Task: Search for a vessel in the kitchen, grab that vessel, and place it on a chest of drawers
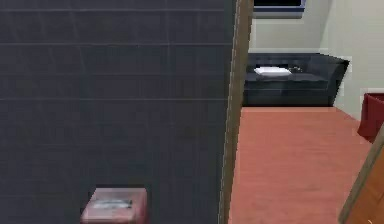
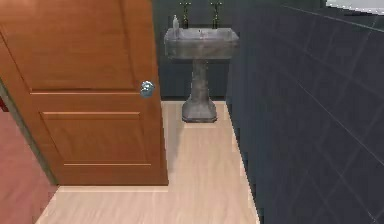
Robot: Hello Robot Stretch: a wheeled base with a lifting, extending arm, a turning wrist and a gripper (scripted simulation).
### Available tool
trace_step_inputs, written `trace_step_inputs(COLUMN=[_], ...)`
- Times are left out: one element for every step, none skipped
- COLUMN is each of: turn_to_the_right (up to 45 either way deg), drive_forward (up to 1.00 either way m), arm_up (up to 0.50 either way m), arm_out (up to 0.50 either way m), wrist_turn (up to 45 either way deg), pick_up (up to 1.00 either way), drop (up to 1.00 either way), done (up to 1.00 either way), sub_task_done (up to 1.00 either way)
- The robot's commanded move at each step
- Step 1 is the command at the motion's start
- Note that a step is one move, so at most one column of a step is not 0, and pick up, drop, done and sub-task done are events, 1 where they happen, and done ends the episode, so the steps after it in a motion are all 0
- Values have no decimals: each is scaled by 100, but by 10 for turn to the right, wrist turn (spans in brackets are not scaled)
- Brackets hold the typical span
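Fwd view: dark tiled wall [image 1: 110, 90] on the left, door frame [image 1: 236, 120] mid. Past it is a room w/ red floor [image 1: 290, 150] and a dark counter [image 1: 290, 85] at the far wall, window [image 1: 278, 6] above. Pale shape [image 1: 272, 70] on the counter top, basin or dish, too small to tell. Reddish box [image 1: 115, 205] low by the wall; red thing [image 1: 373, 115] at the right edge, unclear. Arm side view: wood door [image 2: 90, 100] w/ knob [image 2: 147, 89], pedestal sink [image 2: 202, 45] w/ one small bottle [image 2: 176, 20] (prob.) on its back edge, so this reads as a bathroom, not the kitchen. Vessel: not located; best guess on/near the counter thru the doorway. Gripper: state can't tell. Handling (judgement, item unidentified): prob. rigid and light to moderate. Glazed or metal would be slick, and ceramic or glass would chip/break. Plan: take it across the body if narrow, else by the rim wall, one finger in, one out. Keep upright, lift slow, set down soft on the drawers.
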Motion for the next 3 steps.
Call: trace_step_inputs(turn_to_the_right=[-450, -450, -360], drive_forward=[0, 0, 0], arm_up=[0, 0, 0], arm_out=[0, 0, 0], wrist_turn=[0, 0, 0], pick_up=[0, 0, 0], drop=[0, 0, 0], done=[0, 0, 0], sub_task_done=[0, 0, 0])
